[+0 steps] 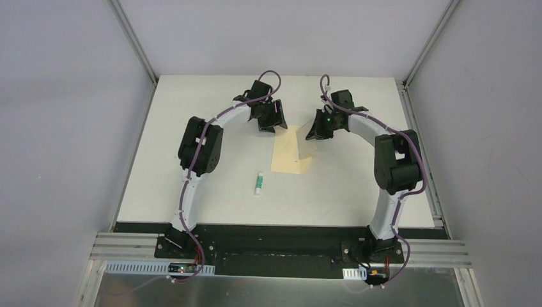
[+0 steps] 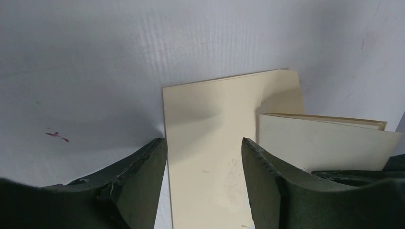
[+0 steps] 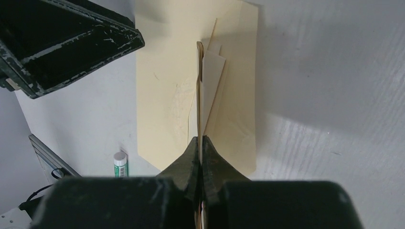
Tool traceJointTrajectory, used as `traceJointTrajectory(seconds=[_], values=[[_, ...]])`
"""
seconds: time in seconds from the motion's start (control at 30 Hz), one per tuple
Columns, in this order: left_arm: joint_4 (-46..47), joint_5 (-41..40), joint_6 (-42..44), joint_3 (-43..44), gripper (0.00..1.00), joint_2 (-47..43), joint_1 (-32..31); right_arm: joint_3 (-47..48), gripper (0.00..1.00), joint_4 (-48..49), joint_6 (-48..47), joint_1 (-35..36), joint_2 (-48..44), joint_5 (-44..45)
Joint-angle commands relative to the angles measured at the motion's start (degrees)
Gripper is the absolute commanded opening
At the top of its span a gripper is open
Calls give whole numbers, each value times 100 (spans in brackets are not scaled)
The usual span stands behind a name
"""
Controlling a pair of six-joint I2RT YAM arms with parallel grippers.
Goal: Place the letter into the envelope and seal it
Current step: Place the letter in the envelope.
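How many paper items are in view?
2: the envelope lies flat on the table; the letter stands on edge above it, pinched by the right gripper. None seem hidden.

We are looking at the envelope (image 2: 210,157): matt yellow-tan paper, smooth, with faint scuffs and a soft crease. Just beside the envelope, the letter (image 2: 329,143) is showing as paler matt paper. Under the envelope, the table (image 2: 95,71) is reading as white matt board with fine ribbing. Near the envelope, we are noting the glue tube (image 1: 259,183), slightly glossy plastic, and the left gripper (image 2: 203,140), dark matt plastic scuffed pale along its edges.
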Motion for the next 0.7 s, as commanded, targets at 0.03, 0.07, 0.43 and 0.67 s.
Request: traceJointTrajectory(seconds=[0.03,0.07,0.43,0.67], values=[[19,93,-148,-52,60,-120,-65,-181,0,191,231,-92,-413,26],[13,94,-144,-87,60,-159,-65,-203,0,186,291,-98,-418,-25],[353,-16,-152,-1092,59,-831,-65,-526,0,168,822,-189,-696,-86],[487,70,-196,-1407,55,-971,-68,-621,0,165,938,-192,-691,-190]])
